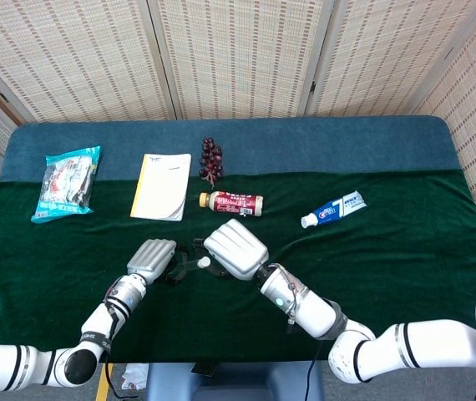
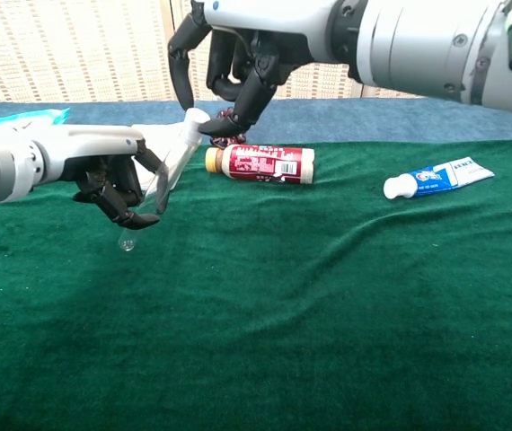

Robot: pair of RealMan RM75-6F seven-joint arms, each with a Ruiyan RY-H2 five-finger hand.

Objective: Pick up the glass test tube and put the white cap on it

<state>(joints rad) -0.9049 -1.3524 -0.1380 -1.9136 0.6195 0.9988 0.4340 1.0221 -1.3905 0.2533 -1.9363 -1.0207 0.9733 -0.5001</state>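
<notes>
Capping step: left hand (image 2: 117,193) grips the glass test tube (image 2: 162,175) tilted above the near-middle of the bench (image 2: 328,314), mouth up toward the right hand (image 2: 229,67), which pinches the white cap (image 2: 195,118) right at the tube's top. To seat it well, I'd line the cap axis up with the tube's tilt, push along that axis, and hold the left hand steady. Chest view shows the tube's rounded bottom hanging clear of the cloth, and the finger pinch; head view hides both under the hand backs but shows side-to-side alignment.
</notes>
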